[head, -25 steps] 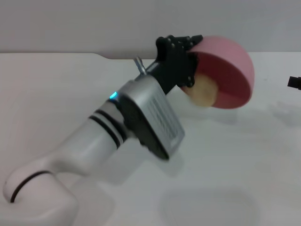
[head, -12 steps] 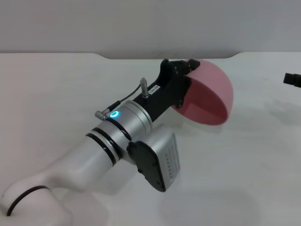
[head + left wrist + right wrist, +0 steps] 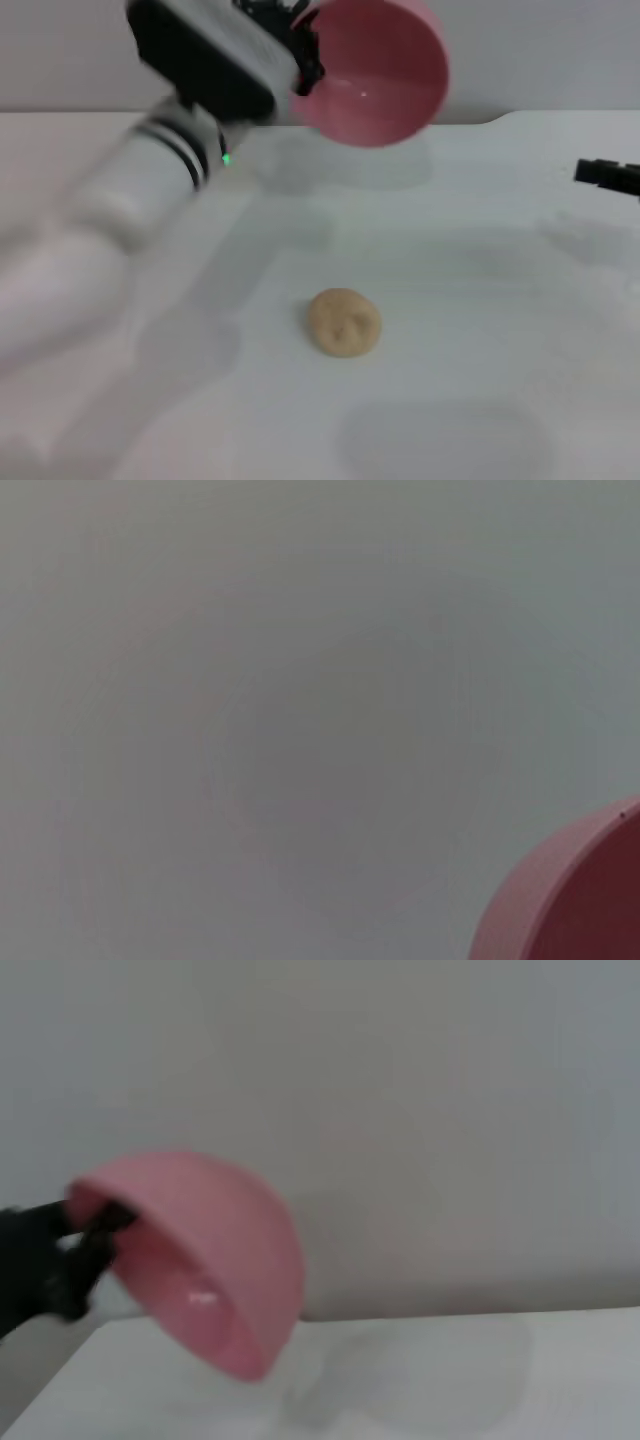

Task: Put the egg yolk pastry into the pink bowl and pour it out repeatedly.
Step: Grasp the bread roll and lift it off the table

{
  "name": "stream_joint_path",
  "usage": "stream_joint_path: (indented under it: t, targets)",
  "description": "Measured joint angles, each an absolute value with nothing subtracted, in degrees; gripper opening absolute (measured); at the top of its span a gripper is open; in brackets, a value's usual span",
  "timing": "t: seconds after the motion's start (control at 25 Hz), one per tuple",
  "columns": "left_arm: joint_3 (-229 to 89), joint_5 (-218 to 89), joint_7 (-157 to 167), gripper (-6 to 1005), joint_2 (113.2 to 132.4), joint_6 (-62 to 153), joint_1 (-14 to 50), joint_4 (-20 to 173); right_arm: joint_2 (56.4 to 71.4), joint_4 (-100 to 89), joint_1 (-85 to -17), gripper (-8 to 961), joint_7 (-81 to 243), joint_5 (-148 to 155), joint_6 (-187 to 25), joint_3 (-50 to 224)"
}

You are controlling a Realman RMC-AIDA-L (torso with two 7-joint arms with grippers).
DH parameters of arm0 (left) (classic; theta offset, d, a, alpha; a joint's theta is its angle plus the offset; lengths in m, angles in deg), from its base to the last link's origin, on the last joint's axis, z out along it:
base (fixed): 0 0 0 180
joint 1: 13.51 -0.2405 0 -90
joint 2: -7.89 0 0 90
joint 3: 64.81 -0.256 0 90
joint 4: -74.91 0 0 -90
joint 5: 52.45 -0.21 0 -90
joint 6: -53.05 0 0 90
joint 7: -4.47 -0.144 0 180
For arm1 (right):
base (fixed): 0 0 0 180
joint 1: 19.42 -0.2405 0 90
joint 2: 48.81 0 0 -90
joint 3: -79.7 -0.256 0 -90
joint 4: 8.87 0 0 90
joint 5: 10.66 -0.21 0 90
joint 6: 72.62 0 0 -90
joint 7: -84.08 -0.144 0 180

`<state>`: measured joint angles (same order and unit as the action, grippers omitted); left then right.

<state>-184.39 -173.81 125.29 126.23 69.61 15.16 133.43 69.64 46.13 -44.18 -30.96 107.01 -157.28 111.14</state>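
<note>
While my left gripper (image 3: 300, 60) pinched the empty pink bowl (image 3: 375, 70) aloft, the egg yolk pastry (image 3: 344, 321) lay poured out on the worktop (image 3: 500, 330); reloading seemed next, my right gripper's (image 3: 605, 175) jaws unreadable.

Pink bowl (image 3: 372, 72) raised, tipped, seemingly empty, tan egg yolk pastry (image 3: 343, 321) on table

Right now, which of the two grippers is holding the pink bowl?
The left gripper holds the pink bowl by its rim, raised and tipped, empty, above the egg yolk pastry on the table. The right gripper is moving inward at the table's right edge.
</note>
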Motion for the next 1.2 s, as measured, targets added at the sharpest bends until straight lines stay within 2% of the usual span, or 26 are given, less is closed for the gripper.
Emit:
stream_joint_path:
  t: [0.24, 0.52, 0.64, 0.68, 0.72, 0.8, 0.96, 1.2]
  targets:
    - [-150.0, -173.5, 132.1, -1, 125.88, 22.4, 24.6, 126.7, 69.72, 44.3, -46.1, 499, -26.7, 107.0, -156.7, 115.7]
    - [-132.2, -176.5, 135.2, -2, 124.36, 0.3, 24.6, 126.3, 69.68, 34.9, -51.7, 517, -18.6, 107.3, -152.2, 117.9]
    - [-125.3, -180.5, 142.7, -2, 122.24, -10.8, 24.1, 127.5, 69.70, 31.3, -54.4, 525, -15.9, 107.4, -149.9, 122.4]
    - [-125.3, -180.5, 142.7, -2, 122.24, -10.8, 24.1, 127.5, 69.72, 30.3, -55.3, 527, -15.7, 107.5, -149.0, 124.5]
    - [-124.0, -184.5, 149.1, -2, 120.63, -18.3, 23.5, 128.8, 69.70, 29.3, -56.3, 530, -15.7, 107.5, -147.7, 126.8]
    - [-123.8, -186.9, 152.7, -2, 120.27, -22.8, 22.5, 130.9, 69.83, 27.7, -58.1, 535, -15.7, 107.5, -145.4, 130.5]
    - [-123.7, -190.9, 155.8, -1, 121.59, -31.1, 19.3, 138.2, 70.11, 24.4, -61.4, 545, -15.7, 107.1, -141.6, 135.8]
    - [-123.6, -196.2, 158.7, -2, 123.52, -39.8, 17.0, 146.7, 70.35, 20.4, -64.6, 669, -15.7, 104.2, -139.1, 143.2]
